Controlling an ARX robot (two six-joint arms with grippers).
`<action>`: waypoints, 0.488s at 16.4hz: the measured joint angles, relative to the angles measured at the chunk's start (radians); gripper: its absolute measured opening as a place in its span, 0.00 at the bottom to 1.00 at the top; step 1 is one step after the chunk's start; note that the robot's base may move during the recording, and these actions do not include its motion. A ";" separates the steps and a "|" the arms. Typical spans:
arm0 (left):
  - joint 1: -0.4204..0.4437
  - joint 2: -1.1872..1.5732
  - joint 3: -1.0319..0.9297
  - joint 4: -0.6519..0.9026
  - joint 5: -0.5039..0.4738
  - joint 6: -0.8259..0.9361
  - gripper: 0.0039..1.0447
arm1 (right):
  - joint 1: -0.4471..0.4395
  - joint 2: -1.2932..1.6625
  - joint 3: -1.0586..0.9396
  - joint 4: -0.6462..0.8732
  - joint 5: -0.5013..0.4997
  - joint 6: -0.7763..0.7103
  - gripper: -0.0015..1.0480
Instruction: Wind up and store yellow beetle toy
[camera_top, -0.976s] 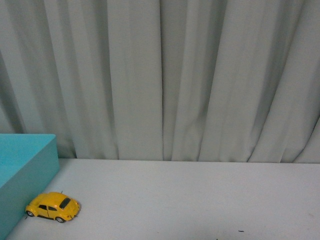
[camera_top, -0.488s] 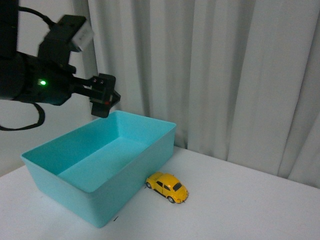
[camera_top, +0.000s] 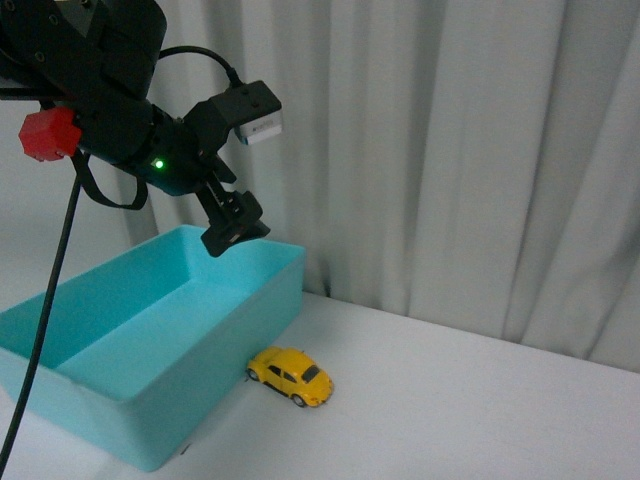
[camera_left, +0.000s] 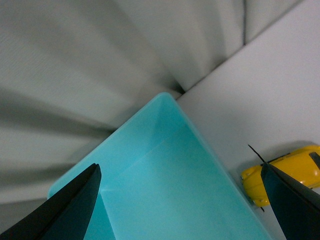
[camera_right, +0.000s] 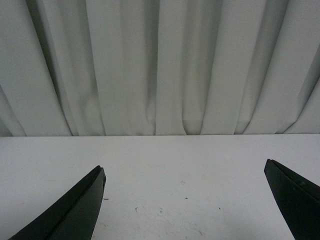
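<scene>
A pale grey curtain (camera_top: 450, 150) hangs in folds behind a white table (camera_top: 480, 410). On the table's left side stands an open teal bin (camera_top: 230, 350), nothing visible inside it. The yellow beetle toy (camera_top: 291, 376) sits on its wheels on the table, outside the bin and just beside its long outer wall – whether it touches the wall cannot be told. The left gripper (camera_top: 232, 228) hovers above the bin's far rim, well clear of the toy. In its wrist view the two dark fingers (camera_left: 75, 205) stand wide apart with nothing between them, and one of them hides part of the toy. The right gripper (camera_right: 184, 166) – outside the front view – is also spread wide and empty, over bare table and facing the curtain.
</scene>
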 joint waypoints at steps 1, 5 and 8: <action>-0.022 0.034 0.050 -0.058 -0.009 0.080 0.94 | 0.000 0.000 0.000 0.000 0.000 0.000 0.94; -0.111 0.184 0.223 -0.293 -0.122 0.478 0.94 | 0.000 0.000 0.000 0.000 0.000 0.000 0.94; -0.133 0.248 0.258 -0.368 -0.183 0.663 0.94 | 0.000 0.000 0.000 0.000 0.000 0.000 0.94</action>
